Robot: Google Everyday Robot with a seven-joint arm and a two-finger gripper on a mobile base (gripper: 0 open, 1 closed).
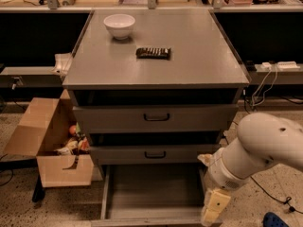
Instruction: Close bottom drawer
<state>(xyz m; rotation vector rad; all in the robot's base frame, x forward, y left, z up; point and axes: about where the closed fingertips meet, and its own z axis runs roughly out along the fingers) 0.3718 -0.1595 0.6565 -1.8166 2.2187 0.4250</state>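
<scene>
Grey metal bottom drawer [151, 189] pulled out, low and near. Open brown cardboard box [49, 167] at left, jumbled items inside. White bowl [119, 25] and dark flat bar [153, 53] on grey table [194, 46]. End effector [214, 210] beside drawer's right near corner; gripper open, empty.

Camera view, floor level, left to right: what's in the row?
Open brown cardboard box → pulled-out grey metal bottom drawer → gripper at the drawer's front right corner → small blue object on the floor.
</scene>
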